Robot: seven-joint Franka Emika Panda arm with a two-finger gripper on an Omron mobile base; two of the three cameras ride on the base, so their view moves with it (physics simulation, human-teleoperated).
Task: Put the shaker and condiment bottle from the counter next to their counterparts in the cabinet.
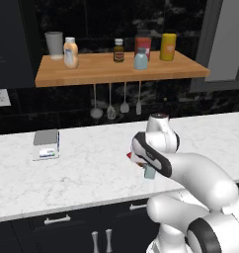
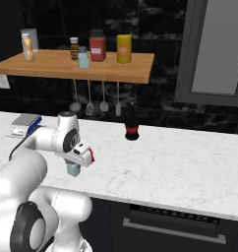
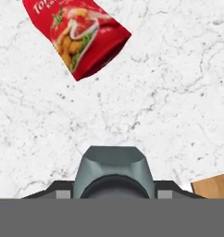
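Note:
The shaker [image 3: 114, 164], pale blue-grey with a grey cap, sits between my fingertips, with my gripper [image 3: 114, 193] shut on it. From the base views the shaker [image 1: 149, 172] [image 2: 73, 170] hangs under the hand just above the counter [image 1: 82, 173], near its front edge. The condiment bottle [image 3: 77, 39], red with a food-picture label, lies on its side on the marble just beyond the gripper; a red sliver of it [image 2: 92, 157] peeks out past the hand. Above, the wooden cabinet shelf [image 1: 92, 74] carries a matching shaker [image 1: 140, 60] [image 2: 83, 58].
On the shelf stand a dark brown bottle [image 1: 119, 50], a red-labelled jar [image 1: 143, 43], a tall yellow bottle [image 1: 168, 47], a pale orange bottle [image 1: 70, 53] and a grey cup [image 1: 54, 44]. Utensils [image 1: 110, 106] hang below. A small box [image 1: 46, 144] and a dark bottle [image 2: 132, 129] stand on the counter.

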